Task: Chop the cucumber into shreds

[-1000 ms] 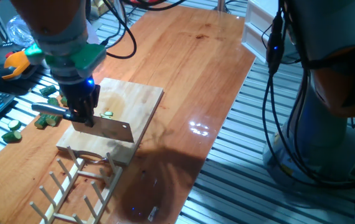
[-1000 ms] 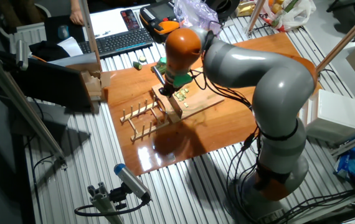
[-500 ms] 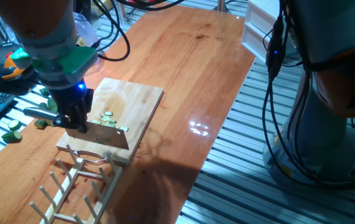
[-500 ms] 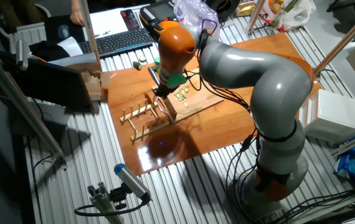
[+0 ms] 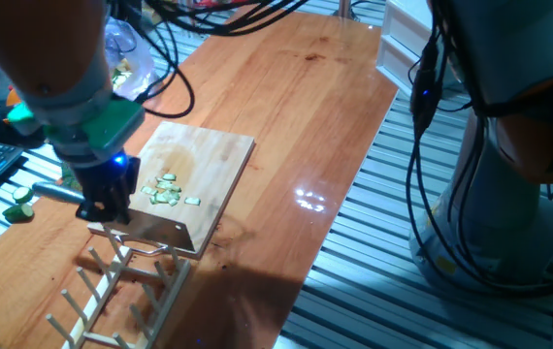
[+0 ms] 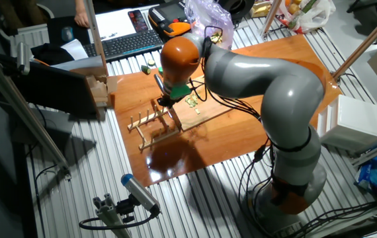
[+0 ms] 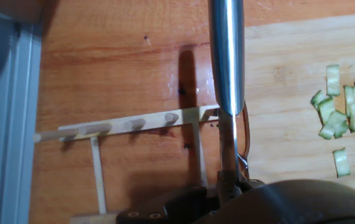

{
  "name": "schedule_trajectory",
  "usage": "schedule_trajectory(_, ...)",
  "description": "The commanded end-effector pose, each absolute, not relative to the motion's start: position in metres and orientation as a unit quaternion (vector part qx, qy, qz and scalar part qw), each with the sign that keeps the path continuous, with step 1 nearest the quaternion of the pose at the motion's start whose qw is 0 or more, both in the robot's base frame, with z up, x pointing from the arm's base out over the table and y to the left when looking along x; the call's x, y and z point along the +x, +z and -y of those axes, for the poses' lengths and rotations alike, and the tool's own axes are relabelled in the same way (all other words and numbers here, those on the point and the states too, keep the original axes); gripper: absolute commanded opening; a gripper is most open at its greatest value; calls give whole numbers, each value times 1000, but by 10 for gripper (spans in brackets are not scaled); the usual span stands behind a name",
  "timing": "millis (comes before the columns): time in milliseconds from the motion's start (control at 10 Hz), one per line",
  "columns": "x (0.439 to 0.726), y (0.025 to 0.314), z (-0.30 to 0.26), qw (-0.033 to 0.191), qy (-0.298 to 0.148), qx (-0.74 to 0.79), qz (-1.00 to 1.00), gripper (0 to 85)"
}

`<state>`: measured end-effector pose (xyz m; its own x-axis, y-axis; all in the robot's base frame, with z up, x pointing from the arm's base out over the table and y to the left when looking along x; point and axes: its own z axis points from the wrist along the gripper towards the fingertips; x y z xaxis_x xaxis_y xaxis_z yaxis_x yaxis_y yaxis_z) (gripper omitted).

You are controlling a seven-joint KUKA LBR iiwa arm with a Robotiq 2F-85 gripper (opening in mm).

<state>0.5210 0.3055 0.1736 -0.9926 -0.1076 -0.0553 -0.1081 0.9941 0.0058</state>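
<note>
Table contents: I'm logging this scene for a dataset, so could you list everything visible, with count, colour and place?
shreds: a small cluster, pale green, on the board
cutting board: one, light wood, on the table
knife: one, steel blade and handle, held at the board's near edge
peg rack: one, pale wood, in front of the board
cucumber chunks: a few, dark green, at the table's left edge
table: one, reddish wood
keyboard: one, black, behind the table
gripper: one, black fingers, closed on the knife

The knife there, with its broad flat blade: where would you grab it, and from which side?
Grip the knife by its round metal handle, coming from above with fingers either side. The handle is a smooth, straight bar, easy to pinch, and keeps fingers off the blade. The gripper holds the knife by the top of the blade, next to the handle, near the shreds on the board.
</note>
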Motion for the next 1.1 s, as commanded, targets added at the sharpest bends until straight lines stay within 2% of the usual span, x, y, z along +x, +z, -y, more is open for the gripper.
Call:
schedule_trajectory(0,522,165,-309,30,6,-52,-998,0)
schedule_trajectory(200,521,156,-317,40,5,-46,-998,0)
schedule_trajectory(700,524,175,-300,17,20,-67,-997,0)
schedule_trajectory(1000,519,170,-310,28,25,-81,-996,0)
